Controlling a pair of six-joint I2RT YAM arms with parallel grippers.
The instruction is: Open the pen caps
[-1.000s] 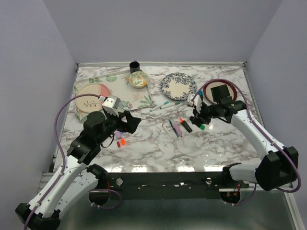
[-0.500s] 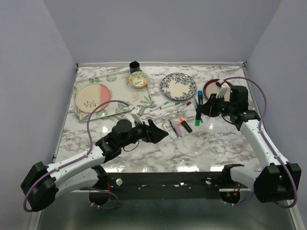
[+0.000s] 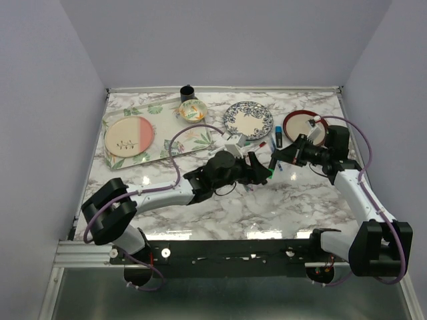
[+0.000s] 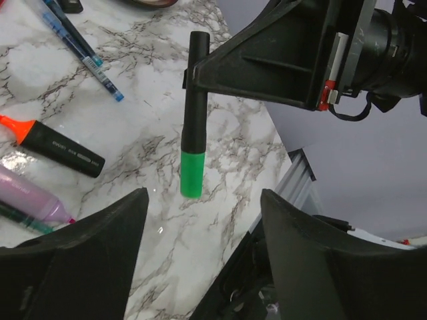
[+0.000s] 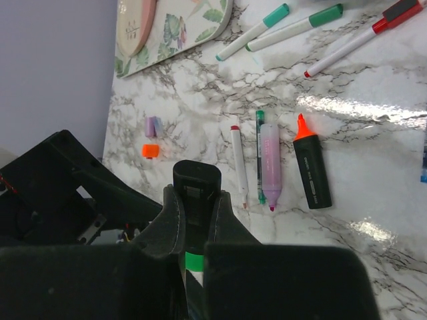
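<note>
My right gripper (image 5: 194, 197) is shut on the black body of a highlighter (image 5: 193, 175) and holds it above the table. Its green cap (image 4: 191, 174) is on and points toward my left gripper (image 4: 200, 267). The left gripper is open and empty, with the cap's end level with its fingertips (image 4: 127, 213) and clear of both. From above, the two grippers (image 3: 261, 172) (image 3: 279, 157) meet at mid-table. An uncapped orange highlighter (image 5: 311, 170), a lilac highlighter (image 5: 270, 163) and thin white pens (image 5: 238, 163) lie on the marble. A loose orange cap (image 5: 150, 151) and a lilac cap (image 5: 151, 126) lie to their left.
Teal-ended white pens (image 5: 253, 31), a red-ended pen (image 5: 353, 43) and blue pens (image 4: 83, 50) lie further back. A leaf-patterned tray (image 3: 167, 148) with a pink plate (image 3: 129, 137) is at the back left. A small bowl (image 3: 192, 111), black cup (image 3: 187, 92), blue plate (image 3: 248, 120) and red plate (image 3: 303, 127) are behind.
My left arm has swung from the left side to mid-table, its gripper open. My right gripper has lifted the green-capped highlighter off the table and now points it at the left gripper.
</note>
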